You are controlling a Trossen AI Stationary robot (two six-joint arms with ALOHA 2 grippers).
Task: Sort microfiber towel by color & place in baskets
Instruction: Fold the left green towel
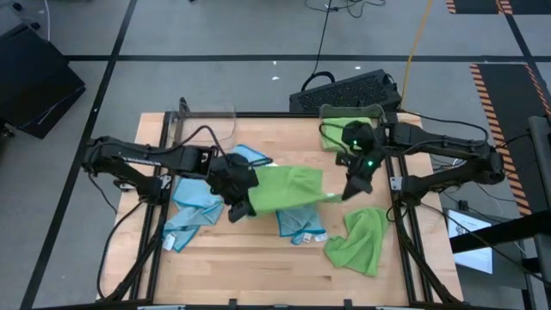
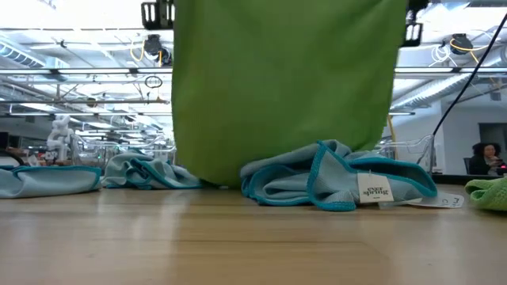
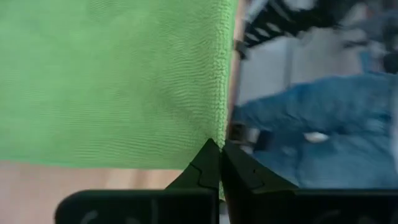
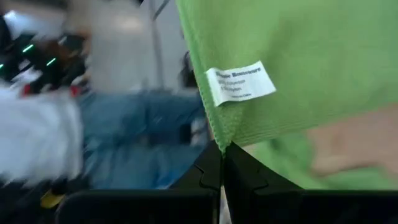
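right, the green towel (image 1: 288, 189) is up off the bench (image 1: 258, 267) at the centre of the high frame, stretched flat between both arms. left gripper (image 1: 244, 207) is pinched tight on its corner at the lower left of the cloth, right gripper (image 1: 352, 189) clamped on the opposite corner at the right, close to the sewn label (image 4: 239, 82). in each wrist view the closed fingertips bite right on the hem, cloth fanning away from them.

it's going to handle soft and light, no stiffness at all: it sags in the middle, and in the low view it hangs like a curtain with its bottom edge down near the wood. fuzzy microfiber should not slip easily, though a corner pinch is thin. hems and corners look like the best hold.

under it, blue towels (image 1: 191, 205) lie crumpled centre and left, another green towel (image 1: 359, 241) lower right. one basket (image 1: 351, 122) at the upper right already carries green; the clear basket (image 1: 205, 125) sits upper left.
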